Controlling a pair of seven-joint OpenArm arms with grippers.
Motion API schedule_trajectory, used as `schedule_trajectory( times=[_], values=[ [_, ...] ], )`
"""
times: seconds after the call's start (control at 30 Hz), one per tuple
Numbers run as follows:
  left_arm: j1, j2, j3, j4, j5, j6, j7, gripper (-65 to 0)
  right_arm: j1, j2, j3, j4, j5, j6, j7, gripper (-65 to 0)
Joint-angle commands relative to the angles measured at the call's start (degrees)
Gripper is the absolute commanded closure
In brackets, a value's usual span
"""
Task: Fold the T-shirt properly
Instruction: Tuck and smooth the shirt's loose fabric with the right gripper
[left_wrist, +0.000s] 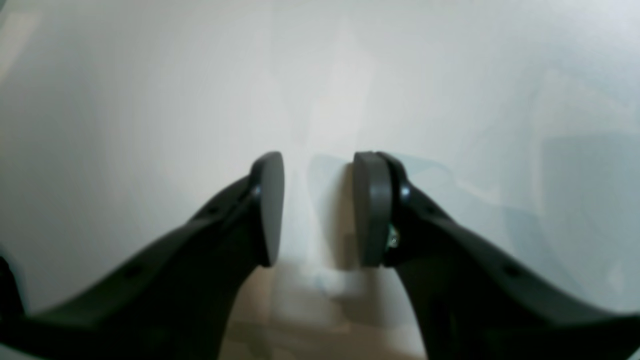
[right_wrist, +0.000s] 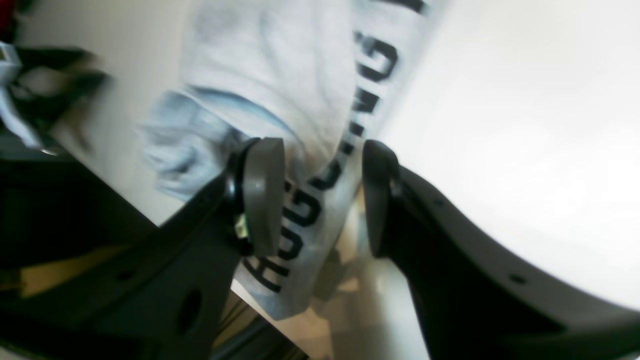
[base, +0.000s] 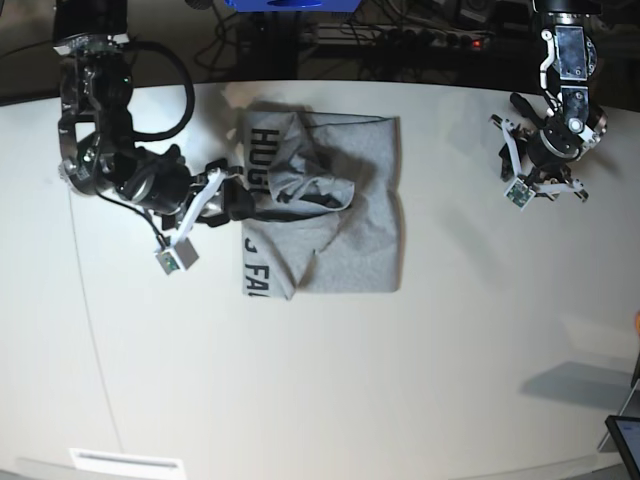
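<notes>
the right gripper (base: 236, 197) sits at the left of the base view, high over the white table (base: 330, 380), its tip above the left edge of the t-shirt (base: 345, 225). in its wrist view the two pads (right_wrist: 262, 195) stand apart with a strip of grey cloth and black letters showing in the gap — the cloth looks to lie beyond the pads rather than be nipped by them, so the jaws read as spread, holding nothing. the shirt stretches away ahead of this gripper: partly folded, a band of lettering along the near edge, a bunched fold of plain grey just past the tip, and a flat plain panel beyond that. well off to the right, near the far corner of the table, the left gripper (base: 548, 150) is clear of the shirt. its wrist view shows both pads (left_wrist: 372, 210) parted with only bare, blurred table surface between them — spread and empty. the shirt lies far to that gripper's side, not near its fingers.
</notes>
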Motion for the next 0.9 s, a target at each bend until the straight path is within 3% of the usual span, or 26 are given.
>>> schedule_trajectory(
  times=[0.0, 0.4, 0.47, 0.6, 0.87],
  values=[
    [0.8, -0.6, 0.1, -0.5, 1.9, -1.1, 3.9, -23.2, 0.8, -0.2, -0.7, 0.3, 0.3, 0.4, 1.0, -25.2],
    [0.5, -0.6, 0.1, -0.6, 1.9, -1.1, 3.9, -23.2, 0.8, -0.4, -4.0, -0.4, -0.4, 0.5, 2.7, -23.4],
    [0.5, -0.6, 0.1, -0.6, 1.9, -1.1, 3.9, -23.2, 0.8, -0.5, -4.0, -0.4, -0.4, 0.5, 2.6, -18.3],
    [0.5, -0.5, 0.1, -0.6, 1.9, -1.1, 3.9, -23.2, 0.9, -1.4, -4.0, -0.4, -0.4, 0.5, 2.5, 0.0],
    [0.4, -0.4, 0.3, -0.6, 1.9, -1.1, 3.9, -23.2, 1.7, -2.5, -6.9, -0.4, -0.4, 0.4, 2.5, 0.0]
  ],
)
